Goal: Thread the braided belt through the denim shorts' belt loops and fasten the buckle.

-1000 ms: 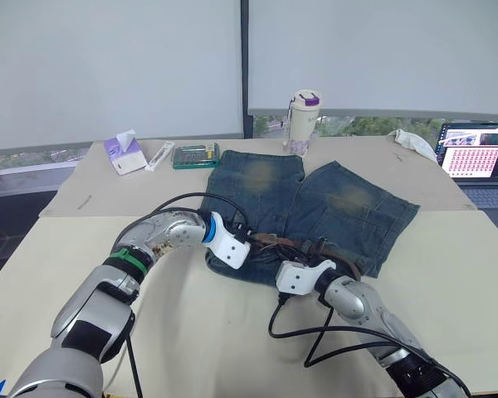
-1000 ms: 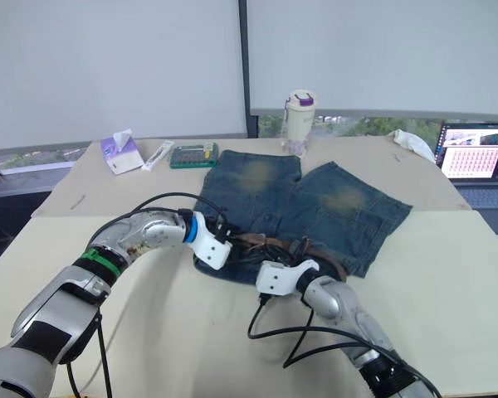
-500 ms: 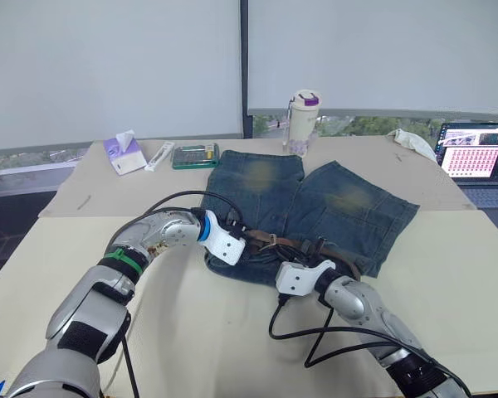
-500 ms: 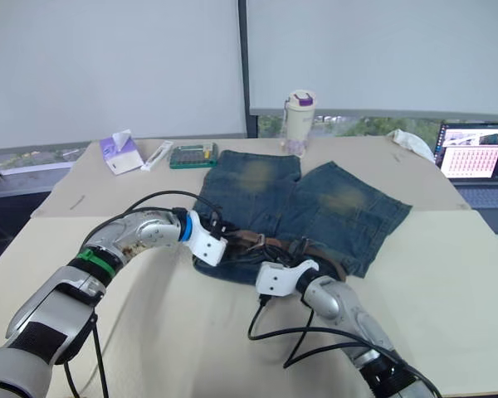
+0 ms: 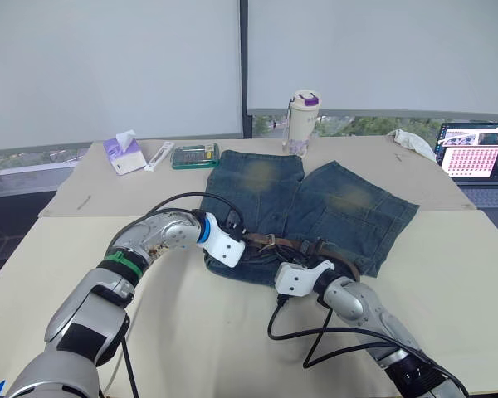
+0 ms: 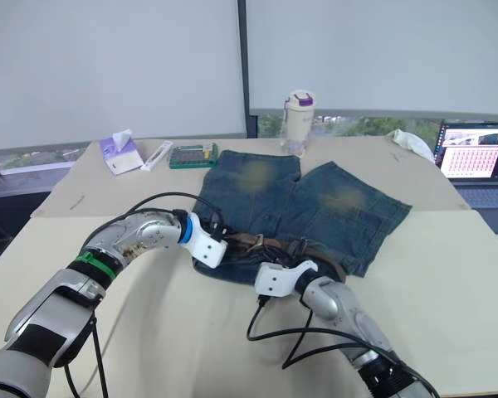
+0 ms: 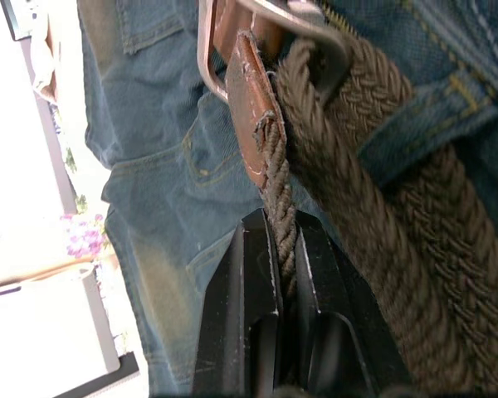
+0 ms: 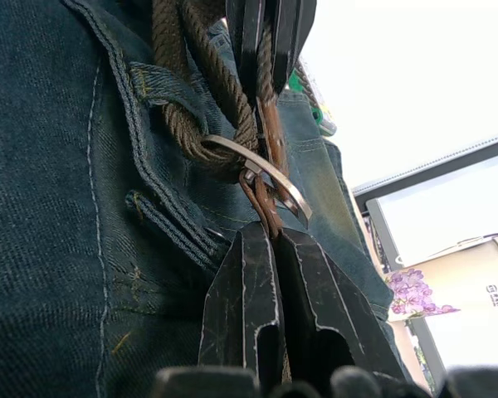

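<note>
The shorts (image 5: 315,207) are lying flat on the surface (image 5: 448,274), the belt (image 5: 303,246) running along the waistband. The left tool (image 7: 282,274) is pinching the belt just behind its tip; the right tool (image 8: 272,240) is clamping the strap at the buckle (image 8: 261,170), directly facing it.

Both arms reach forward and bend inward, wrists nearly meeting at the waistband of the denim shorts (image 5: 315,203). The left pincer (image 7: 280,249) is clamped on the braided belt (image 7: 373,224). The right pincer (image 8: 270,240) is pinched on the belt's brown end at the buckle (image 8: 261,170).
</note>
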Tool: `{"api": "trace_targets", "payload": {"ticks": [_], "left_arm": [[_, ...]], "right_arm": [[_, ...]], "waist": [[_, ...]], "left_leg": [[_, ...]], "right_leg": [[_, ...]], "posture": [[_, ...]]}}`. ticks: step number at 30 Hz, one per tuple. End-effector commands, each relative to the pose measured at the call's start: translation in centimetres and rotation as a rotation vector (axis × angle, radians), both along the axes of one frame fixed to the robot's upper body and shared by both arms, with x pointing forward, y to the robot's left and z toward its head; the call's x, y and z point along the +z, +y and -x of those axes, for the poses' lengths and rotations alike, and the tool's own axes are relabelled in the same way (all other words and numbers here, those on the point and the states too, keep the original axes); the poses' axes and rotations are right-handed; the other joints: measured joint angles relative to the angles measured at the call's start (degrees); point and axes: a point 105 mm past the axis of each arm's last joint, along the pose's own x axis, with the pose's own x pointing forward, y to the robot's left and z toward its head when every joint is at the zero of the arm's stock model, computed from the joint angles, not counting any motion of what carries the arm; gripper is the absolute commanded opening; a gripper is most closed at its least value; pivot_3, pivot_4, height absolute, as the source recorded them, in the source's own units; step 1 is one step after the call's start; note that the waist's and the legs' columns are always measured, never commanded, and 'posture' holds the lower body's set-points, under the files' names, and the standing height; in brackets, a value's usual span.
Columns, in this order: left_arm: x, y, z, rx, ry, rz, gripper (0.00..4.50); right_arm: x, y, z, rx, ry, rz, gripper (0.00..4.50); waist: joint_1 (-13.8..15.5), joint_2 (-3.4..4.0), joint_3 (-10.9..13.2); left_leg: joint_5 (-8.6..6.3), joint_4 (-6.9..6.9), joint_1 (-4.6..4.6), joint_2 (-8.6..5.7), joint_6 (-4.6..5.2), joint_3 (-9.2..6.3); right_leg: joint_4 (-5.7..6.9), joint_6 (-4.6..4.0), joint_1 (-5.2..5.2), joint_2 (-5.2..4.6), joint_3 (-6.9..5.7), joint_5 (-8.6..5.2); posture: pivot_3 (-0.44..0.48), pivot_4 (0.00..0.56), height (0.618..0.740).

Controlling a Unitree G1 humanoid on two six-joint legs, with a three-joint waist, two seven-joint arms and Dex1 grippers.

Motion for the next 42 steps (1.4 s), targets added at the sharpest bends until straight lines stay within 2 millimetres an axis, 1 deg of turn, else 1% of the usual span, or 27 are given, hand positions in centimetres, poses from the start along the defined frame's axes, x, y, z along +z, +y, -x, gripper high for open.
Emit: {"api": "trace_targets", "payload": {"ticks": [1,9,16,23,27,29,36,42], "left_arm": [[1.6,-0.8,-0.2,-0.02,-0.031,0.022,0.0],[1.8,-1.9,-0.2,-0.038,-0.025,0.031,0.0],[1.2,-3.0,-0.1,-0.038,0.013,0.075,0.0],[0.0,-4.1,0.1,0.026,0.132,0.222,0.0],[-0.6,-5.0,0.4,0.096,0.243,0.372,0.0],[-0.8,-5.2,0.4,0.123,0.271,0.409,0.0],[-1.6,-6.4,1.4,0.12,0.319,0.428,0.0],[-2.4,-6.4,1.5,0.142,0.351,0.435,0.0]], "right_arm": [[1.7,0.5,0.2,0.021,-0.067,-0.027,0.03],[1.8,0.8,0.2,0.027,-0.074,-0.029,0.03],[1.9,1.0,0.1,0.035,-0.082,-0.03,0.03],[1.9,0.8,0.1,0.026,-0.08,-0.045,0.03],[1.7,0.7,0.2,0.024,-0.075,-0.045,0.03],[1.7,0.7,0.2,0.024,-0.073,-0.046,0.03],[1.6,1.2,0.4,0.063,-0.065,-0.05,0.03],[1.5,0.8,0.5,0.055,-0.042,-0.073,0.03]], "waist": [[0.0,0.0,0.0],[0.01,0.0,0.0],[0.03,0.0,0.0],[0.15,0.0,-0.01],[0.17,0.01,-0.02],[0.19,0.01,-0.02],[0.25,0.01,-0.02],[0.25,0.0,-0.02]], "left_leg": [[0.0,0.0,0.0,0.0,0.0,0.0],[0.0,0.0,0.0,0.0,0.0,0.0],[0.0,0.0,0.0,0.0,0.0,0.0],[0.0,0.04,-0.01,-0.01,0.01,0.0],[0.01,0.06,0.0,-0.01,0.01,-0.01],[0.01,0.09,-0.02,-0.01,0.01,-0.01],[0.01,0.11,-0.01,-0.02,0.01,0.0],[0.0,0.11,-0.01,-0.02,0.01,0.0]], "right_leg": [[0.0,0.0,0.0,0.0,0.0,0.0],[0.0,0.0,0.0,0.0,0.0,0.0],[0.01,0.0,0.0,0.0,0.0,0.0],[0.01,0.0,0.03,-0.01,0.0,0.0],[0.05,0.0,0.03,-0.02,0.0,0.0],[0.08,0.0,0.03,-0.02,0.0,0.0],[0.05,0.0,0.05,-0.02,0.02,0.0],[0.02,0.0,0.05,-0.02,0.02,0.0]], "posture": [[0.0,0.15,0.74],[0.0,0.15,0.74],[0.0,0.15,0.74],[0.0,0.15,0.74],[0.0,0.15,0.74],[0.0,0.15,0.74],[0.0,0.15,0.74],[0.0,0.15,0.74]]}}
